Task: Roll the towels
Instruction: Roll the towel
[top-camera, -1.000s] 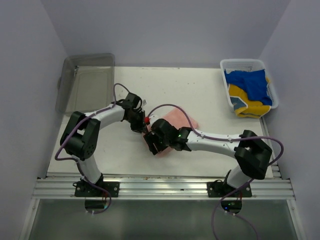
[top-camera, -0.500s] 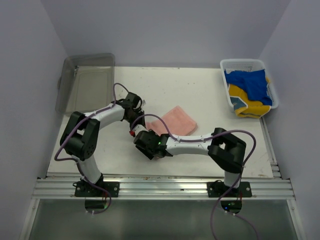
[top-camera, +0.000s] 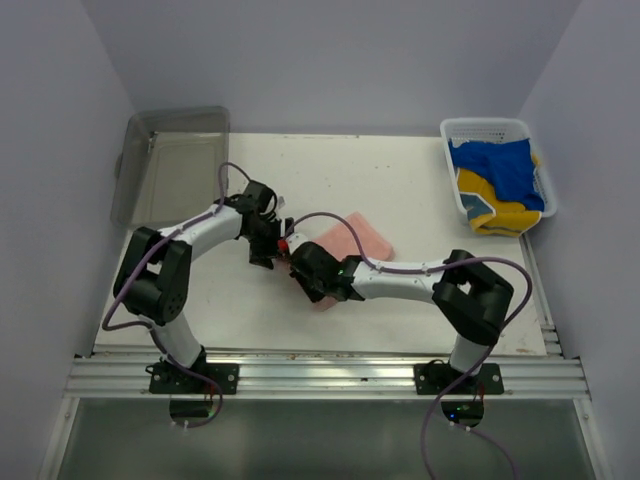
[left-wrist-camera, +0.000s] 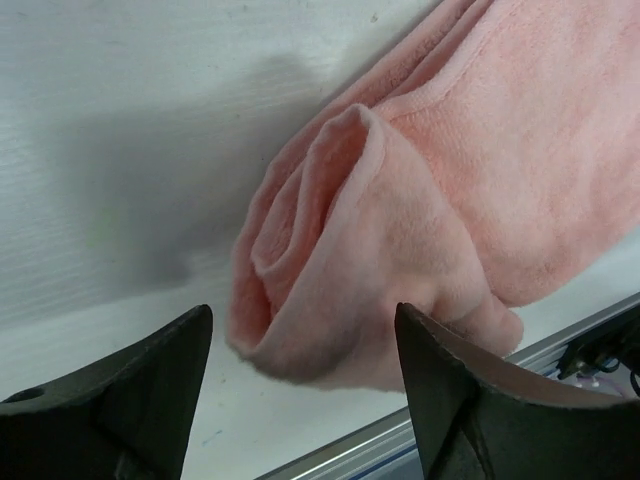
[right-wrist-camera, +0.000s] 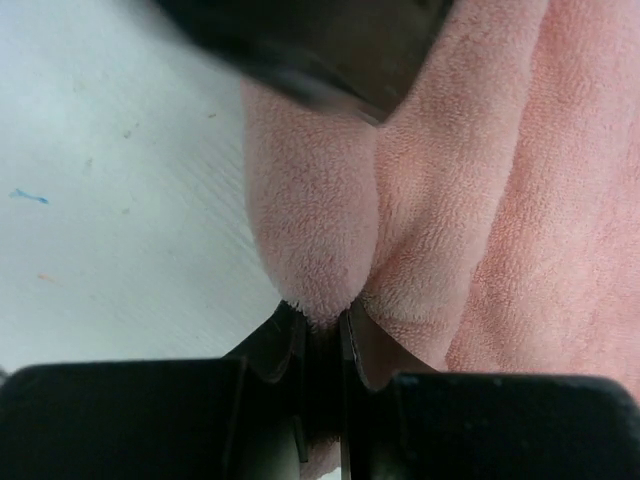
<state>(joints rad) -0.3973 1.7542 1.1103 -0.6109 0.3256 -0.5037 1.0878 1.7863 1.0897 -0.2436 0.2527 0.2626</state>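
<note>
A pink towel (top-camera: 357, 238) lies mid-table, its near-left end rolled into a loose fold (left-wrist-camera: 340, 250). My left gripper (top-camera: 268, 250) hovers at that end with its jaws wide open on either side of the roll (left-wrist-camera: 302, 315), holding nothing. My right gripper (top-camera: 312, 278) is shut on the lower edge of the same fold (right-wrist-camera: 322, 318), with pink cloth (right-wrist-camera: 450, 160) pinched between its fingertips. More towels, blue (top-camera: 505, 165) and yellow (top-camera: 490, 205), lie in the white basket (top-camera: 447, 130) at the back right.
A clear plastic bin (top-camera: 175, 160) stands at the back left. The metal rail (top-camera: 320, 375) runs along the table's near edge, close behind the roll in the left wrist view. Both arms meet over the middle of the table.
My left gripper has opened and let go of the towel's rolled end. The right gripper has swung back onto that end and closed on it.
</note>
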